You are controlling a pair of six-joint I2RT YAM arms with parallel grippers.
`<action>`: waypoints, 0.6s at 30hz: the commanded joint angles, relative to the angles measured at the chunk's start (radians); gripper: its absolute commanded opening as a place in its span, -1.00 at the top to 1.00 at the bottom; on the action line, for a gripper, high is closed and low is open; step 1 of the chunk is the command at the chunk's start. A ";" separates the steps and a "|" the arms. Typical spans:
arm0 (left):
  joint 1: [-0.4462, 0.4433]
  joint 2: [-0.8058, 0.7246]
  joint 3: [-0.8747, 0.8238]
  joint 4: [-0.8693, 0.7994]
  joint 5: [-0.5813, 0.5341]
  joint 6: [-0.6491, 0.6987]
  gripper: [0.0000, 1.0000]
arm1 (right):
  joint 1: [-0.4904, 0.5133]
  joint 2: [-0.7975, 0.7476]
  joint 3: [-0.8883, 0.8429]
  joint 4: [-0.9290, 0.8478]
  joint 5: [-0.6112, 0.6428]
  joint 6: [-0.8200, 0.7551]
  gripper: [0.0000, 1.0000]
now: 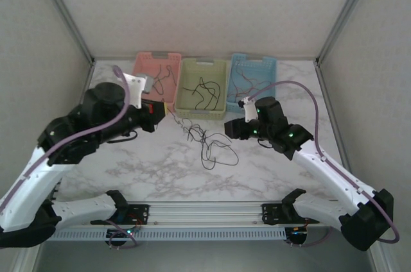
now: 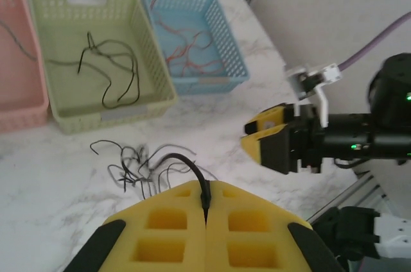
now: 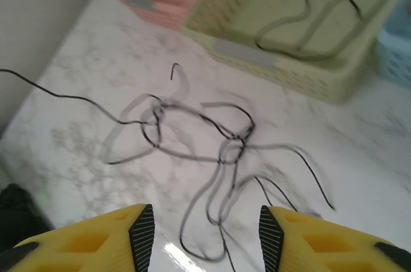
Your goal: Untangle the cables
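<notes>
Trailing tableward from clamped left tool (image 2: 205,211), tangled black cables (image 2: 183,156).

Marbled white surface (image 1: 128,163): pink basket (image 1: 157,55), green basket (image 1: 204,62), blue basket (image 1: 253,58) along the back (side by side); loose cables (image 1: 209,147) tangled before the green one.

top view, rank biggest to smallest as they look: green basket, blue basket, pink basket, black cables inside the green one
1. green basket
2. blue basket and pink basket: they look about alike and both are partly hidden, so not ranked
3. black cables lying in the green basket
</notes>
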 commanded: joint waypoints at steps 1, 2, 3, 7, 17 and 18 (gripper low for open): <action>-0.005 0.050 0.142 -0.115 0.041 0.072 1.00 | 0.005 0.017 0.049 0.146 -0.180 -0.096 -0.04; -0.005 0.068 0.190 -0.125 0.051 0.080 1.00 | 0.008 0.021 0.053 0.172 -0.208 -0.114 -0.05; -0.005 0.082 0.230 -0.134 0.061 0.085 1.00 | 0.011 0.024 0.053 0.200 -0.232 -0.127 -0.06; -0.005 0.133 0.381 -0.147 0.109 0.100 1.00 | 0.049 0.043 0.055 0.343 -0.326 -0.192 -0.15; -0.005 0.193 0.518 -0.177 0.125 0.119 1.00 | 0.199 0.250 0.225 0.405 -0.414 -0.296 -0.28; -0.005 0.190 0.515 -0.179 0.124 0.119 1.00 | 0.215 0.269 0.239 0.415 -0.420 -0.297 -0.28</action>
